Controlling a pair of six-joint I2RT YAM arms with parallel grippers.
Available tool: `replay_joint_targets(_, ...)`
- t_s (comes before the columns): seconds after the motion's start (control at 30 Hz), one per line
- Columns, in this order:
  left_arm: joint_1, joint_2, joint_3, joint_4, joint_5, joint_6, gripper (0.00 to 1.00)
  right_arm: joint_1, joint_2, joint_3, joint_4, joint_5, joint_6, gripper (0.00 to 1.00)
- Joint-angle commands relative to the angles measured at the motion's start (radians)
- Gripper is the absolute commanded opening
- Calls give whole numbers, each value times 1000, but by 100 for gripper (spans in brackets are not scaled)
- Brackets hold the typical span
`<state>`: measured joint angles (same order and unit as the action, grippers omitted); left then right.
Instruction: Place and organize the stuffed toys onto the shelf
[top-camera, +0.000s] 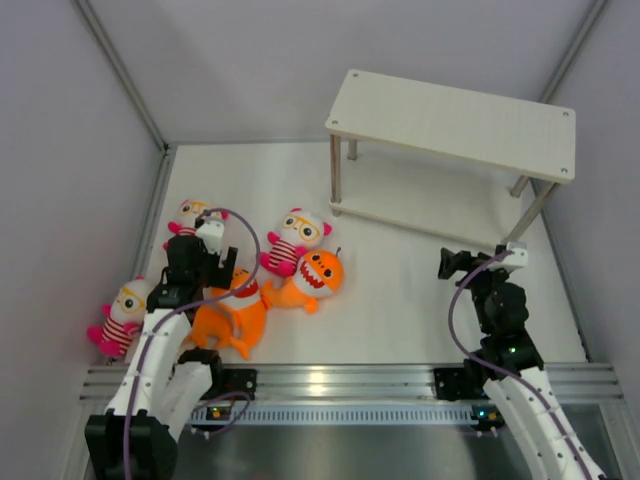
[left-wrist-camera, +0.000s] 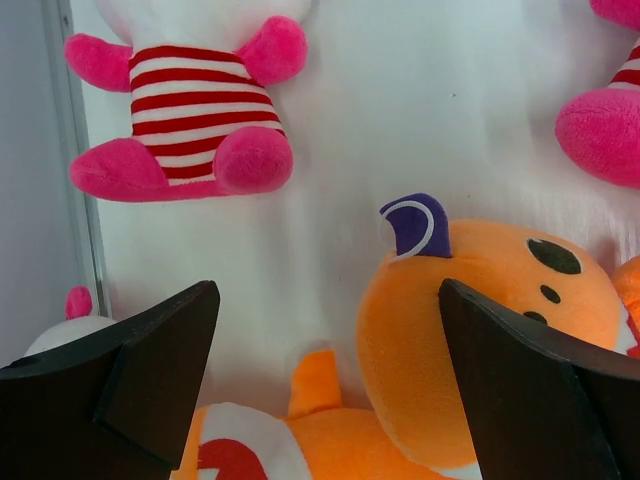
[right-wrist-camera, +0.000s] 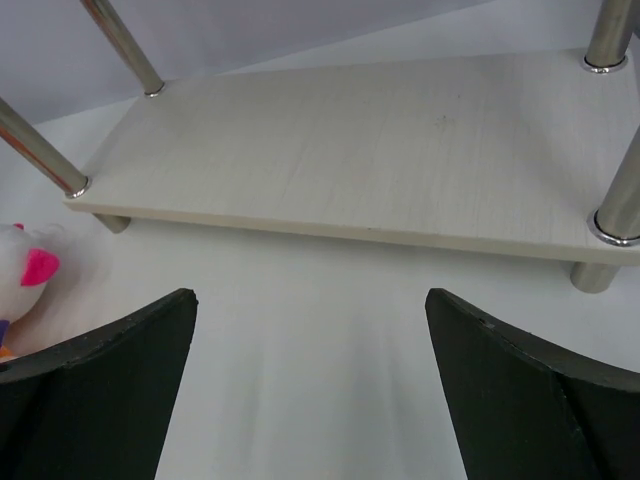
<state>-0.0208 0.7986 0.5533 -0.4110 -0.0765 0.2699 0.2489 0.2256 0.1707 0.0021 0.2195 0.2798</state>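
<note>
Stuffed toys are spread left of the shelf; an orange shark is best squeezed mid-body by the wide-open left gripper.

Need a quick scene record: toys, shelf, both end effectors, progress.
dolls: three, all on the table, left half
sharks: two, on the table among the dolls
shelf: far right, no toys visible on either tier
left end effector: open, over one shark's head, holding nothing
right end effector: open, facing the lower tier, holding nothing
progress: no toy placed yet
</note>
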Motion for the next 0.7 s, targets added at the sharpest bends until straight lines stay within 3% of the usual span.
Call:
replay_joint_targets(0.0, 4, 2, 14, 12, -11, -21, 98, 10, 4, 59, -37, 17, 33, 99)
replay_joint_targets(0.23, 4, 22, 26, 14, -72, -30, 98, 12, -35, 90, -24, -14, 177, 99)
replay_joint_targets(0.4, 4, 42, 34, 8, -118, -20, 98, 12, -6, 131, -17, -141, 150, 99)
replay_joint_targets(0.5, 4, 59, 49, -8, -94, 9, 98, 10, 96, 199, -11, -331, 117, 87)
replay_joint_targets(0.57, 4, 63, 54, -11, -106, 5, 98, 13, 237, 228, 36, -479, 143, 72)
replay_joint_targets(0.6, 4, 60, 54, -9, -120, 3, 98, 23, 288, 258, 53, -509, 172, 68)
replay_joint_targets(0.67, 4, 57, 53, -9, -127, 3, 98, 104, 413, 298, 15, -420, 185, 62)
